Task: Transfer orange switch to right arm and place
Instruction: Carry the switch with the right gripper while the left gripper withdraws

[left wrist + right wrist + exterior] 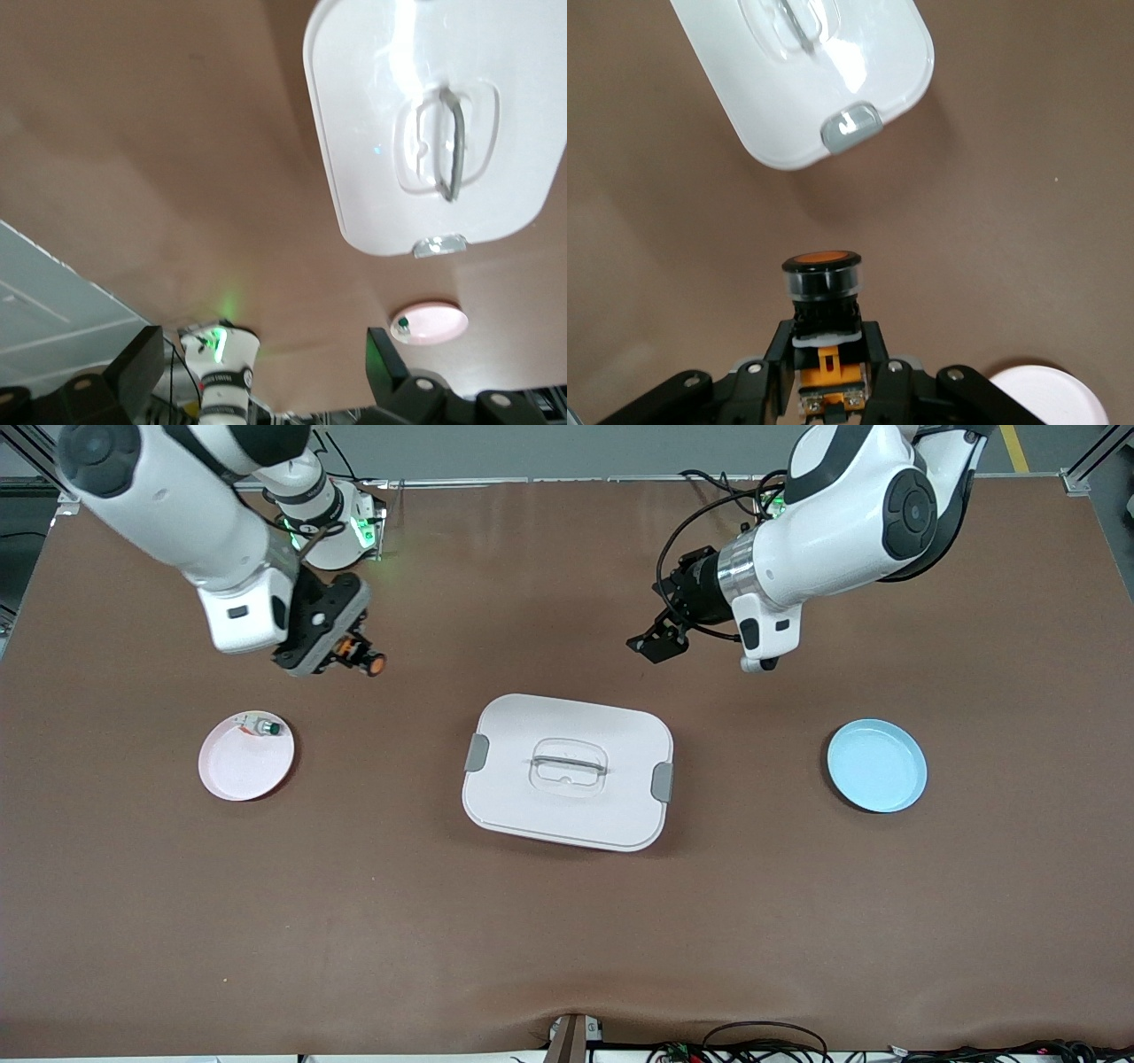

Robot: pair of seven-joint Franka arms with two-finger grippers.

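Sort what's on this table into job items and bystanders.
Job: orange switch, clamped in the right gripper above bare table; left gripper, open and empty; pink plate.
Bystanders: green-capped switch on that plate; white lidded box; blue plate.

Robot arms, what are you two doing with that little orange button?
The right pincer is shut on the orange switch, holding it up over the table near the pink plate, where a small green-capped switch already lies. The left pincer is open and empty, moving above the table beside the white lidded box.
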